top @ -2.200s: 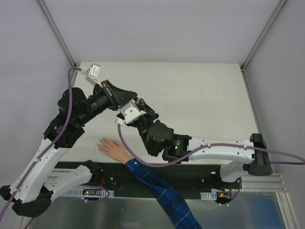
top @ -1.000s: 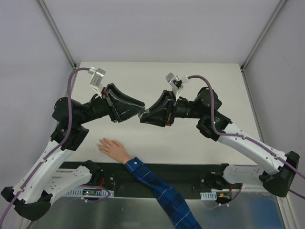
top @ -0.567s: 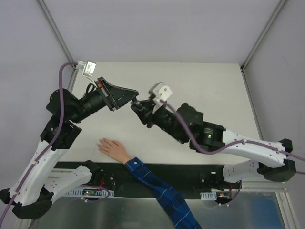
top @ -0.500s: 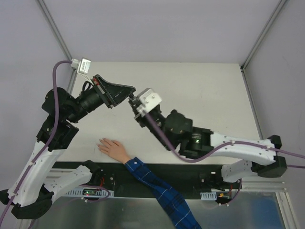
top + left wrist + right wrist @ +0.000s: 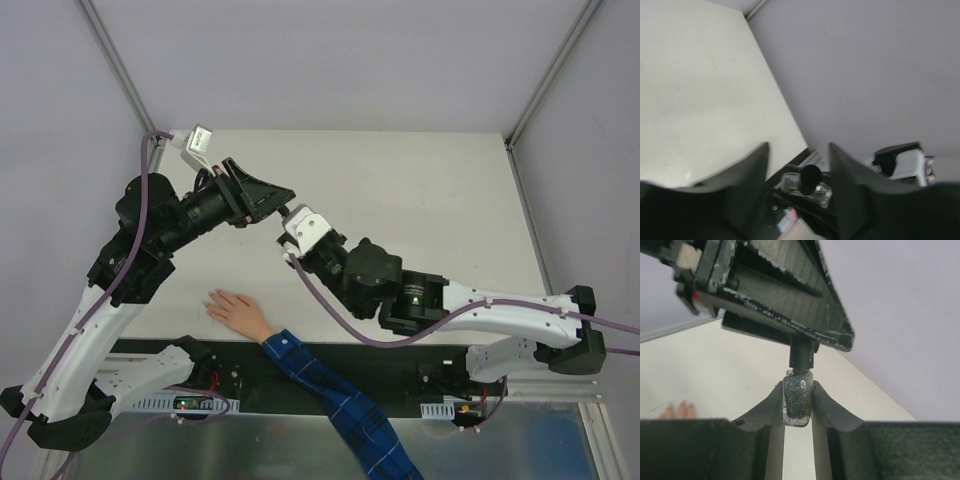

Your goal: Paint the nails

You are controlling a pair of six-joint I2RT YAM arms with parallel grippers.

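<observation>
The pale hand (image 5: 236,309) lies flat near the table's front left, fingers spread, its arm in a blue plaid sleeve (image 5: 335,395). Its fingertips (image 5: 679,410) show low on the left in the right wrist view; the nails are too small to make out. My right gripper (image 5: 798,396) is shut on a small glitter-dark bottle (image 5: 798,401), held in the air. The bottle's black cap (image 5: 810,176) points into my left gripper (image 5: 799,172), whose jaws stand open on either side of it with gaps. From above, the left gripper (image 5: 278,202) meets the right gripper (image 5: 291,216) well beyond the hand.
The pale table (image 5: 430,210) stretches back and right, bounded by grey walls and corner posts (image 5: 548,85). A black rail (image 5: 330,365) with the arm bases runs along the near edge, crossed by the sleeve.
A second ago the grippers were together, the left one shut on the bottle's cap; both grippers have since risen a little. The left jaws have spread apart round the cap.
</observation>
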